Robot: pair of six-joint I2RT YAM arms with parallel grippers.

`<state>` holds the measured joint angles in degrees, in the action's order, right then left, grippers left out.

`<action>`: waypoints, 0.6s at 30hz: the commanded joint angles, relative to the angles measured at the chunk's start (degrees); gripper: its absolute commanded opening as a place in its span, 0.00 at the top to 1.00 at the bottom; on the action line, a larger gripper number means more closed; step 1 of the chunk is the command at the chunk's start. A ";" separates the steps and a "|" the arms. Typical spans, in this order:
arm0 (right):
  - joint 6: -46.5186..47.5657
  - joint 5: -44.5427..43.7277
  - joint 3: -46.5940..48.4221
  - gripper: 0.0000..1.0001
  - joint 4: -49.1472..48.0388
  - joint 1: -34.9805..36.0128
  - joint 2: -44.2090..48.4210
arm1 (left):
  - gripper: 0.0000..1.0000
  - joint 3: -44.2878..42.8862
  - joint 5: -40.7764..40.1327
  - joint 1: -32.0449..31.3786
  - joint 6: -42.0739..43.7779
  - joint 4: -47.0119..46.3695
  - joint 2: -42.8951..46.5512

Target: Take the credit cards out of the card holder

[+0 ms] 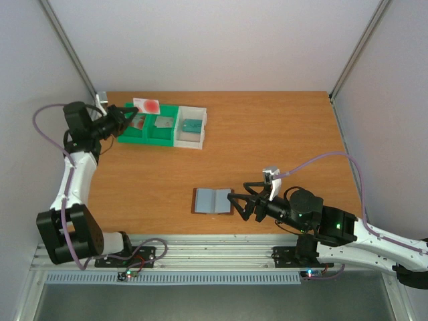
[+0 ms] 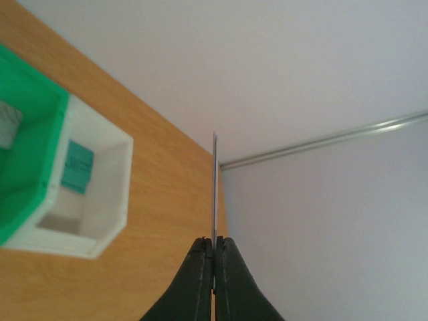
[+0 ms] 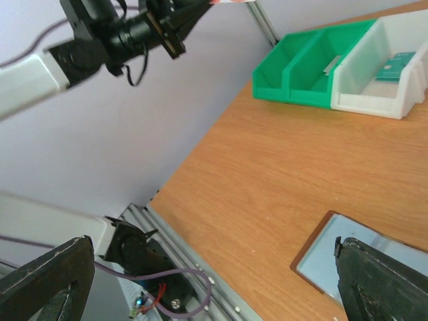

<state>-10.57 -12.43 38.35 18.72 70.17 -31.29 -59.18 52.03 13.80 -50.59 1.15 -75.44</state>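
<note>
The wooden tabletop (image 1: 281, 154) carries a green bin (image 1: 144, 140) touching a white bin (image 1: 189, 143) at its far left. Near the front edge the card holder (image 1: 212, 200) lies open flat, brown-rimmed and blue-grey inside. The right end effector (image 1: 235, 202), spread wide, sits at its right edge. The left end effector (image 1: 132, 114) pinches a white card (image 1: 146, 104) with a red mark above the green bin. A grey card (image 1: 163, 122), apparently plain, lies in that bin, and a teal card (image 1: 190, 126) in the white bin.

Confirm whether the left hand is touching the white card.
Touching. The left wrist view shows the left hand shut on the white card, seen edge-on.
</note>
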 commanded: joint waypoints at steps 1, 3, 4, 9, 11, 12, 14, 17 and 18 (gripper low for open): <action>4.15 -1.79 2.11 0.02 2.48 -0.12 -0.30 | 1.00 -12.21 0.15 3.48 14.69 19.46 -7.33; 5.83 -3.33 3.11 0.02 3.70 -0.12 -0.62 | 0.99 -17.53 -4.63 4.16 20.71 25.63 -10.68; 7.15 -4.30 3.53 0.02 3.92 -0.12 -0.76 | 1.00 -18.47 -8.10 4.36 23.20 26.84 -11.78; 12.14 -5.84 4.32 0.01 1.96 -0.12 -1.85 | 0.99 -21.93 -8.50 6.55 24.78 25.55 -19.69; 13.38 -5.63 4.45 0.01 1.01 -0.13 -2.78 | 1.00 -26.26 -9.26 6.57 27.07 29.50 -23.91; 13.93 -5.82 4.69 0.01 0.84 -0.12 -3.33 | 1.00 -28.42 -9.45 6.63 28.10 31.28 -25.84; 14.93 -6.67 5.57 0.01 1.09 -0.12 -4.55 | 1.00 -32.73 -9.88 6.68 30.65 34.78 -29.39; 16.40 -7.53 7.14 0.01 1.06 -0.12 -6.82 | 1.00 -38.94 -10.03 6.90 33.16 38.68 -34.74; 16.64 -7.84 7.54 0.02 1.06 -0.12 -7.63 | 1.00 -40.89 -9.91 6.93 33.74 39.77 -36.53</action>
<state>2.28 -17.93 42.78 20.97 70.17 -36.71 -92.49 42.57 20.29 -22.68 34.39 -107.42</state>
